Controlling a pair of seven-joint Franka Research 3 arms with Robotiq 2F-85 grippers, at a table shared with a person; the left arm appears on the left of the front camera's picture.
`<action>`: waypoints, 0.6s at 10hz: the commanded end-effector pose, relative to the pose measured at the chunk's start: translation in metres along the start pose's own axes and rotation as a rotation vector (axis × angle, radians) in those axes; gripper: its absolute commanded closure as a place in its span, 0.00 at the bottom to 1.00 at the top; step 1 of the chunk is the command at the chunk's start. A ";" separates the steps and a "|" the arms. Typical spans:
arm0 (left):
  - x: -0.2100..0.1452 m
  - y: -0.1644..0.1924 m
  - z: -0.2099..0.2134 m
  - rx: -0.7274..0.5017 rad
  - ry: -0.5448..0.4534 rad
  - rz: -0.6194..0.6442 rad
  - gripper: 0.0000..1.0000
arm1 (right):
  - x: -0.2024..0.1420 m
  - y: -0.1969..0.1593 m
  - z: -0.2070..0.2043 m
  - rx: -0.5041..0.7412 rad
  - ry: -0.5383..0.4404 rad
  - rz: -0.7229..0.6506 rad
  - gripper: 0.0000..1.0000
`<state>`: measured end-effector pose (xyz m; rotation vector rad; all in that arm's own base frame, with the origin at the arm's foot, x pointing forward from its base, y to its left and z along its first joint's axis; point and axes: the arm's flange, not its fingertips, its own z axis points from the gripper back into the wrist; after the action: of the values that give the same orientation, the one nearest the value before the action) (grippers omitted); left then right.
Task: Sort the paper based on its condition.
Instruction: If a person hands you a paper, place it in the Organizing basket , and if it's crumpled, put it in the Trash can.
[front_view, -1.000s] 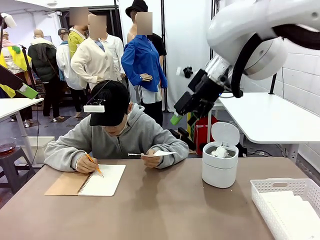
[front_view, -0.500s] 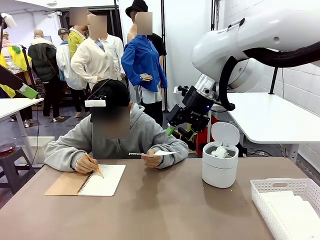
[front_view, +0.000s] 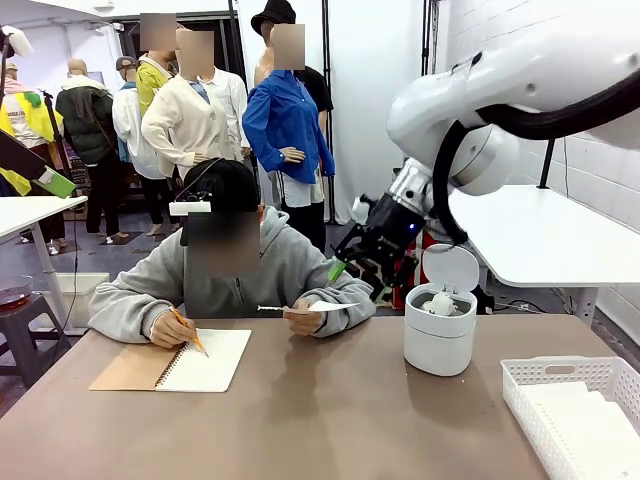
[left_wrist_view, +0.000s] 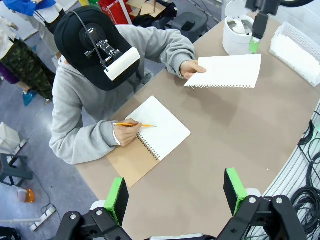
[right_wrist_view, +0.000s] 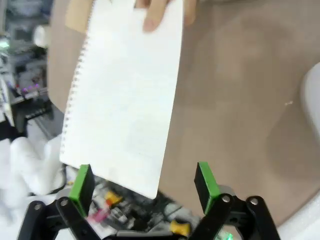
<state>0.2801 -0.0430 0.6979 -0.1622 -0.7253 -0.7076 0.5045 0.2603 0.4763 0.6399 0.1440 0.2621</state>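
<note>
Paper sheet (right_wrist_view: 125, 100): plain white, just ahead of right claw (right_wrist_view: 142, 169), black with green pads (right_wrist_view: 81, 185). Tabletop (front_view: 330, 420): brown. Bin (front_view: 438, 348), basket (front_view: 560, 366): white.

The left gripper (left_wrist_view: 176, 196) hangs with its jaws wide apart over the table (left_wrist_view: 215, 140), with the open notebook (left_wrist_view: 159, 134) ahead. A person's hand (left_wrist_view: 125, 135) holds a pencil (left_wrist_view: 134, 124) to the notebook's page. Beyond the notebook, the other hand (left_wrist_view: 191, 68) holds a sheet of paper (left_wrist_view: 227, 71). Farther from the notebook stand a white bin (left_wrist_view: 239, 34) and a white basket (left_wrist_view: 299, 50), with the right gripper (left_wrist_view: 255, 44) at the sheet's corner.
</note>
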 end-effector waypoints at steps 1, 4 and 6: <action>-0.001 0.001 0.000 0.000 -0.001 0.002 0.00 | 0.047 -0.003 -0.016 0.119 0.096 -0.214 0.00; -0.001 0.001 0.000 0.000 -0.001 0.002 0.00 | 0.066 -0.022 -0.038 0.241 0.186 -0.384 0.00; -0.001 0.001 0.000 0.000 -0.001 0.002 0.00 | 0.067 -0.031 -0.051 0.319 0.243 -0.455 0.00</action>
<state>0.2802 -0.0429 0.6978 -0.1624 -0.7251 -0.7074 0.5623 0.2821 0.4110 0.8288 0.5220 -0.0874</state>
